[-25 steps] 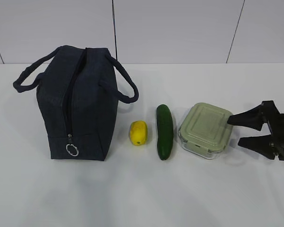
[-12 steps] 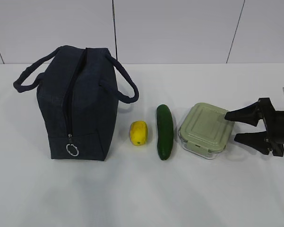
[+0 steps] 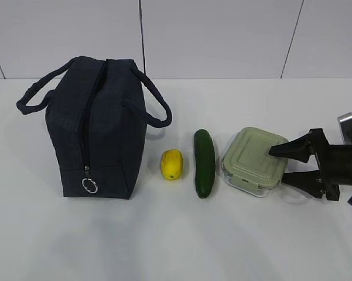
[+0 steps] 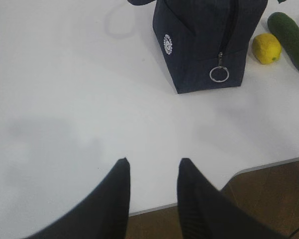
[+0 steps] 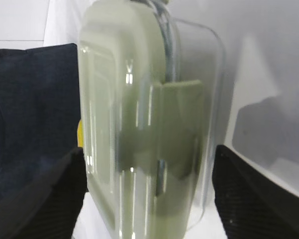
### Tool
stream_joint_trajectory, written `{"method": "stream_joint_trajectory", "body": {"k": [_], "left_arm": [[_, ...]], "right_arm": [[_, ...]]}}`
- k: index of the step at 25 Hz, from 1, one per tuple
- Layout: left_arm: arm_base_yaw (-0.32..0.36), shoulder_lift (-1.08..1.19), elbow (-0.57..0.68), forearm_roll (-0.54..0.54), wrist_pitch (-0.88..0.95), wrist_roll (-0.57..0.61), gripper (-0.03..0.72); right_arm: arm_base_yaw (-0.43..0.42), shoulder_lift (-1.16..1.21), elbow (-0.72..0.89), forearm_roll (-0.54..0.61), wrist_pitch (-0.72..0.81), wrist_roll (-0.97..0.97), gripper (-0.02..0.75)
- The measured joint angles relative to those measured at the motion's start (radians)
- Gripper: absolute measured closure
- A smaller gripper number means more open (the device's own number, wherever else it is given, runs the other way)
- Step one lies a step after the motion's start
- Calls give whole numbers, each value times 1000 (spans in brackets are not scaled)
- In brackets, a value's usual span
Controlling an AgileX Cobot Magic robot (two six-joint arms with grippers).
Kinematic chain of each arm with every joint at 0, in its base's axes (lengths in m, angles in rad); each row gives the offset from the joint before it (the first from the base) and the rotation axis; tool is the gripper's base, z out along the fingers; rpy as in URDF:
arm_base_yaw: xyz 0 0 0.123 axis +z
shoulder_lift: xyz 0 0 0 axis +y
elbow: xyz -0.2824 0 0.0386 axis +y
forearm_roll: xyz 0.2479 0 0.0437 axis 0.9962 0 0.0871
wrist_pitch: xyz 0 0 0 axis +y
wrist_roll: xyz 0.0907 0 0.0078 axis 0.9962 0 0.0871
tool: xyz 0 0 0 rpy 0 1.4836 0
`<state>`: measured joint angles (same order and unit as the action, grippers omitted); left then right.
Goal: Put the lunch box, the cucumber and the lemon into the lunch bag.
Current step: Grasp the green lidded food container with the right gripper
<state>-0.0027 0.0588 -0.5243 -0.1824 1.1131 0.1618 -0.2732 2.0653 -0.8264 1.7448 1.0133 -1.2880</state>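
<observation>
My right hand (image 3: 283, 164) is spread wide around the lunch box (image 3: 255, 160) near the table's (image 3: 176, 234) right edge, not clamped; my left hand (image 4: 153, 172) hangs released.

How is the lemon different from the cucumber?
The lemon is bright yellow; the cucumber is dark green. The lemon is a short oval, while the cucumber is long and slim. The lemon lies nearer the lunch bag; the cucumber lies nearer the lunch box. Both lie untouched on the white table.

Ext. front slant; right wrist low, left raised, both see lunch bag (image 4: 199, 45).
</observation>
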Motion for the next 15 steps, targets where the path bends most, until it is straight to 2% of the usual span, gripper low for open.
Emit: {"method": "stream_joint_trajectory", "body": {"k": [15], "left_arm": [[0, 0, 0, 0, 0, 0, 449]], "right_arm": [[3, 8, -2, 35, 24, 0, 153]]}}
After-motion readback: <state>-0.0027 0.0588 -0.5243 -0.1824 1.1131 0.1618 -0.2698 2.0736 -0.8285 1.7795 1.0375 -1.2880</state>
